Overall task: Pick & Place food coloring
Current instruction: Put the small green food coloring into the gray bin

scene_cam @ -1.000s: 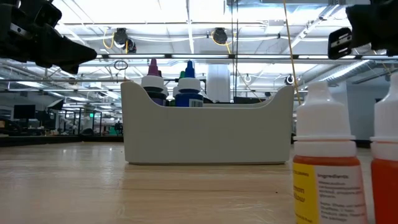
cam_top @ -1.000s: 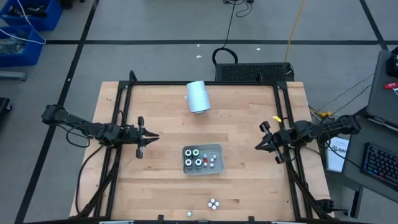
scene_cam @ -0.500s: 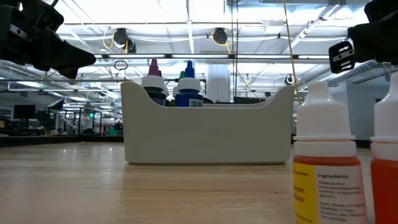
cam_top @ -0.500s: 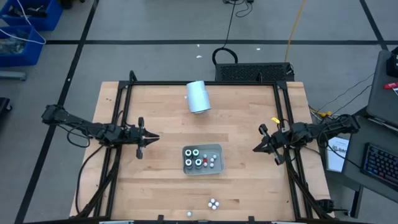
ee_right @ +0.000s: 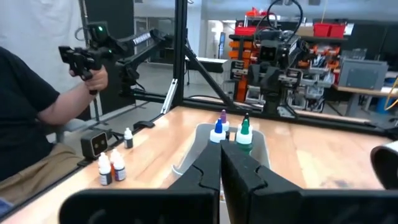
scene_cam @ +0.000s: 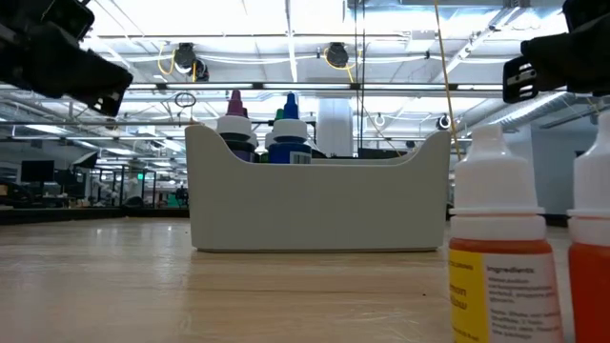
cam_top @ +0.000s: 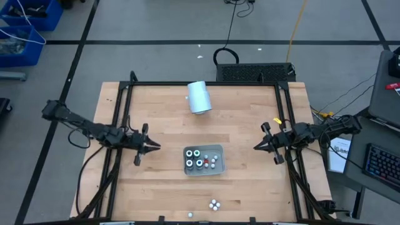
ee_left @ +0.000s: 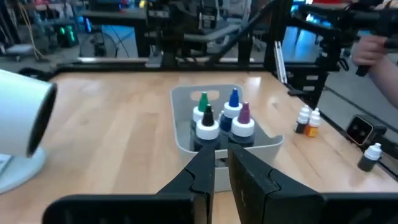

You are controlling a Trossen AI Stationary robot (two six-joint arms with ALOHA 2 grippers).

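Observation:
Several food coloring bottles (cam_top: 201, 159) with white collars and coloured tips stand upright in a grey tray (cam_top: 219, 149) at the table's middle. They also show in the left wrist view (ee_left: 221, 119) and the right wrist view (ee_right: 230, 132). A few loose bottles (cam_top: 214, 204) stand near the table's near edge, two of them orange (scene_cam: 496, 243). My left gripper (cam_top: 155, 146) hovers left of the tray, slightly open and pointing at it. My right gripper (cam_top: 255, 147) hovers right of the tray, shut, also pointing at it. Neither touches anything.
A pale-blue cylinder (cam_top: 199, 97) lies on its side toward the far edge. One small bottle (cam_top: 190, 214) stands alone at the near edge. A black frame (cam_top: 200, 84) borders the table. A seated person (ee_right: 31, 118) holding a controller shows beyond the near edge.
My left gripper has swung a little toward the table's near edge, its tip now slanting toward the tray. My right gripper has hardly moved. The bottles and the tray have stayed where they were.

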